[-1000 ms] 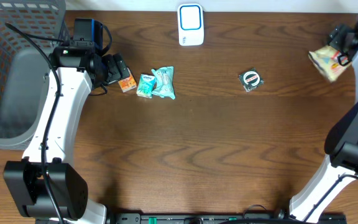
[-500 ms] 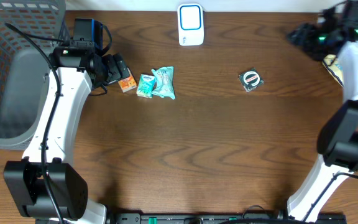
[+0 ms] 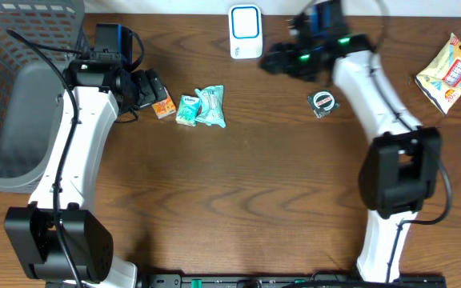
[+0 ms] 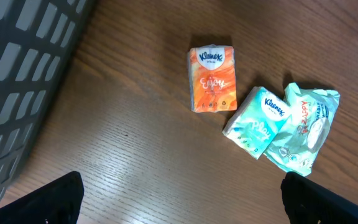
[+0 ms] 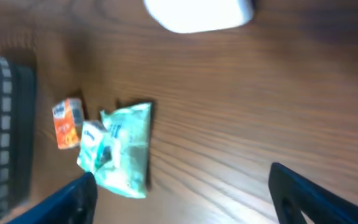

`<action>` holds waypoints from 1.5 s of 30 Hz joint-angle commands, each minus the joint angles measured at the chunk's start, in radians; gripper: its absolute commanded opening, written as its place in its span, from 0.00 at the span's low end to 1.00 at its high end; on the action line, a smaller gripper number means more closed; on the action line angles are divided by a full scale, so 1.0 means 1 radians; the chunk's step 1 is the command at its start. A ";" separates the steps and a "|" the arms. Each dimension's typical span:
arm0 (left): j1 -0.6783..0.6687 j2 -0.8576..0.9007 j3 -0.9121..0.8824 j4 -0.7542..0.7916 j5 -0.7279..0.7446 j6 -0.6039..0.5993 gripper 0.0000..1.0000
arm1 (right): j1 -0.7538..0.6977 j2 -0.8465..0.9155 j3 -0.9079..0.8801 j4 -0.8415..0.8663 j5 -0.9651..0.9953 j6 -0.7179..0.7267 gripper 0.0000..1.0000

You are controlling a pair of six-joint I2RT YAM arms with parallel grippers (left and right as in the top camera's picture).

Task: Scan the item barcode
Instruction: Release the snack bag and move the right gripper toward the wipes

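Right gripper (image 3: 274, 61) released, jaws wide, nothing between them; hangs just right of white scanner (image 3: 246, 32). Left gripper (image 3: 152, 88) likewise spread, empty, beside orange tissue pack (image 3: 163, 107). Snack packet (image 3: 448, 72) lies at far right of table (image 3: 238, 200), well apart from both; its barcode possibly face-down, too small to tell

White arm links (image 3: 82, 136); black joints (image 3: 58, 240)

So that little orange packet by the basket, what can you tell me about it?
The orange packet is a pocket pack of Kleenex tissues in glossy soft wrap, white logo patch at one end. It lies flat, face up, on the wooden table between the grey basket and a teal pack, close to that but seemingly not touching. Nothing holds it.
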 commanded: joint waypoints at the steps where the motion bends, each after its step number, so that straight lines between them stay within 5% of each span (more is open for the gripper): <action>1: 0.003 0.005 0.005 -0.003 -0.013 0.006 1.00 | 0.093 0.002 -0.037 0.057 0.134 0.032 0.89; 20: 0.003 0.005 0.005 -0.003 -0.013 0.006 1.00 | 0.321 0.166 -0.053 0.123 0.317 0.133 0.73; 31: 0.003 0.005 0.005 -0.003 -0.013 0.006 1.00 | 0.290 0.120 -0.049 -0.148 0.670 0.244 0.69; 38: 0.003 0.005 0.005 -0.003 -0.013 0.006 1.00 | 0.262 -0.005 -0.049 -0.278 0.669 0.240 0.67; 45: 0.003 0.005 0.005 -0.003 -0.013 0.006 1.00 | 0.281 -0.084 -0.049 -0.219 0.463 0.240 0.59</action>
